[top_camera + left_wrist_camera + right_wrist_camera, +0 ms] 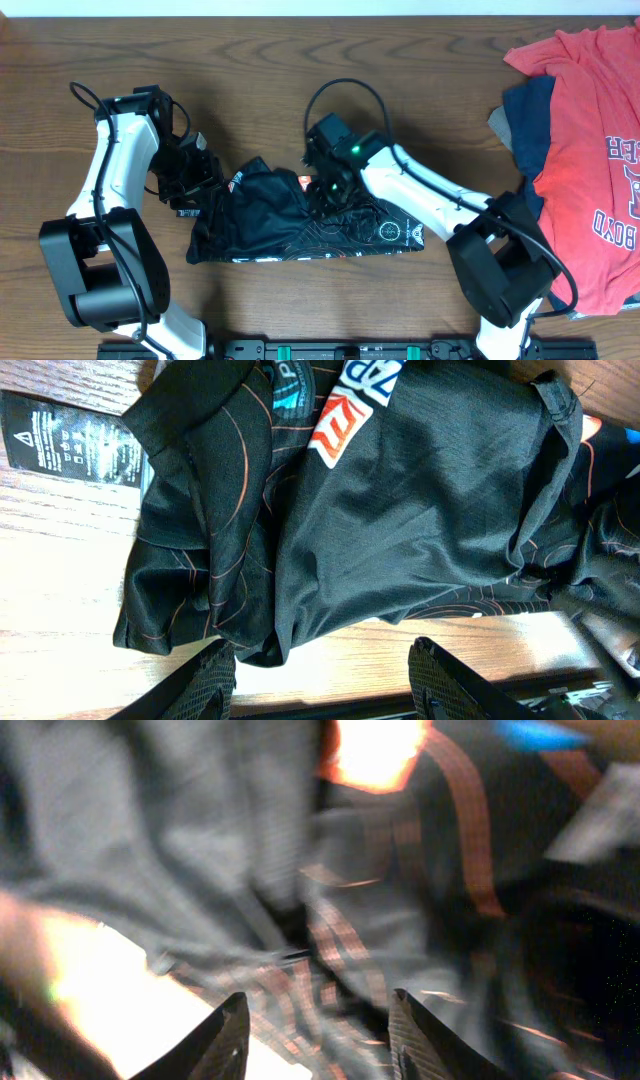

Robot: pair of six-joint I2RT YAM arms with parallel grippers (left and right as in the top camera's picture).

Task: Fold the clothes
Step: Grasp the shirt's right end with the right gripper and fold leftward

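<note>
The black jersey (300, 215) with red-orange contour lines and small logos lies bunched in the middle of the table. My left gripper (195, 180) sits at its left end; in the left wrist view its fingers (325, 675) are open, with the jersey's edge (400, 510) just ahead of them. My right gripper (328, 185) hovers over the jersey's upper middle; in the right wrist view its fingers (315, 1035) are open close above the blurred fabric (400, 920).
A red T-shirt with navy lettering (590, 150) lies at the right edge of the table over a navy garment (525, 125). Bare wood table (250, 60) lies behind and to the left. A black care label (70, 440) sticks out of the jersey.
</note>
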